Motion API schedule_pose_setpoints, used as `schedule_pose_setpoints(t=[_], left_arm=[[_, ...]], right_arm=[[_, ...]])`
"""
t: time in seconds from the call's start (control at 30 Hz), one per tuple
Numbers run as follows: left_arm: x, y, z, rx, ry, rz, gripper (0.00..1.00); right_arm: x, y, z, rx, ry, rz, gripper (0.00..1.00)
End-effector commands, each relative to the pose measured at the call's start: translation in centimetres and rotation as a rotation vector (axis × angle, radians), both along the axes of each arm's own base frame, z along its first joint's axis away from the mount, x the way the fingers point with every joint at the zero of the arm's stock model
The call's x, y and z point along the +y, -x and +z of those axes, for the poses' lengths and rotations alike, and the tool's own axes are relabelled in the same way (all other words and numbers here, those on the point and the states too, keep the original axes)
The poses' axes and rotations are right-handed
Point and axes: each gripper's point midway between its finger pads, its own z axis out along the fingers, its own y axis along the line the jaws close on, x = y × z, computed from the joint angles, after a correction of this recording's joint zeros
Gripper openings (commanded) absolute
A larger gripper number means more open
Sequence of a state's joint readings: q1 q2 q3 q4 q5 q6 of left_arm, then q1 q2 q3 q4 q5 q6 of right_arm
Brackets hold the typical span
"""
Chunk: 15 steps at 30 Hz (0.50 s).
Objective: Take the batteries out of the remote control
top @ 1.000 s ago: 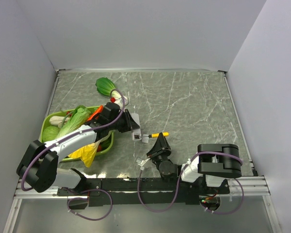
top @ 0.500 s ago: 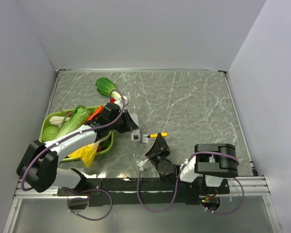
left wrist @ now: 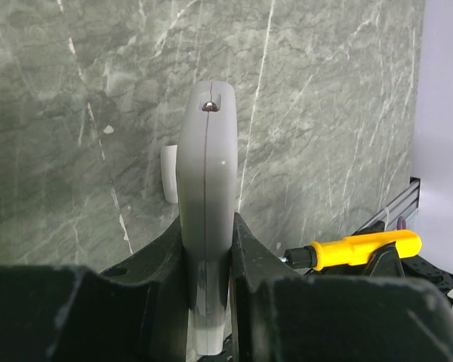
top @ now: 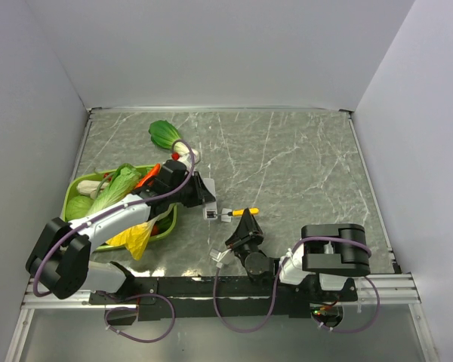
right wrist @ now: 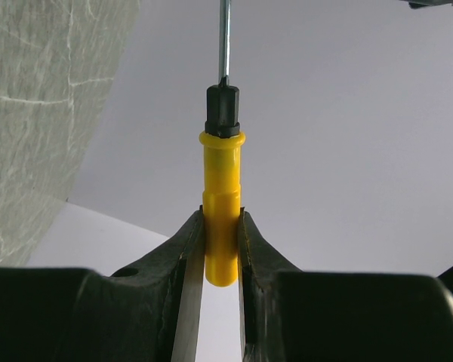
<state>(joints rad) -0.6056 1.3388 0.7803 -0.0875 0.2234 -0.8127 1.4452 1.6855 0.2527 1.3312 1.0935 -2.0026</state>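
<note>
Left claw [left wrist: 206,230] closed on remote control [left wrist: 206,166], right claw [right wrist: 222,222] closed on yellow screwdriver [right wrist: 222,170], green vegetable tray [top: 81,179] nearby.

High rear overview, two close wrist views; shared screwdriver [left wrist: 355,249], seemingly.

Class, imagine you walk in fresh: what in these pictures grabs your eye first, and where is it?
The bright yellow-handled tool stands out, clamped in the right pincer above the near middle of the marble table. Its metal shaft points toward the white remote control, which the left pincer grips on edge. At the left sits a green tray heaped with vegetables.
</note>
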Motion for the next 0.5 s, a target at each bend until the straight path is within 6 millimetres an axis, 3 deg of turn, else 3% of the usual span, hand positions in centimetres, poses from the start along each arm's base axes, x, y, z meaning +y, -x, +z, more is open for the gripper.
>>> schedule_pose_setpoints(t=[0.0,0.47], left_arm=[[-2.6,-0.6,5.6,-0.144,0.182,-0.073,0.01],[-3.9,0.7,5.7,-0.141,0.233,-0.188,0.01]], right_arm=[[2.4,1.1,4.3,-0.070,-0.140,0.111,0.00],[0.9,1.1,3.6,-0.050,-0.246,0.093,0.00]])
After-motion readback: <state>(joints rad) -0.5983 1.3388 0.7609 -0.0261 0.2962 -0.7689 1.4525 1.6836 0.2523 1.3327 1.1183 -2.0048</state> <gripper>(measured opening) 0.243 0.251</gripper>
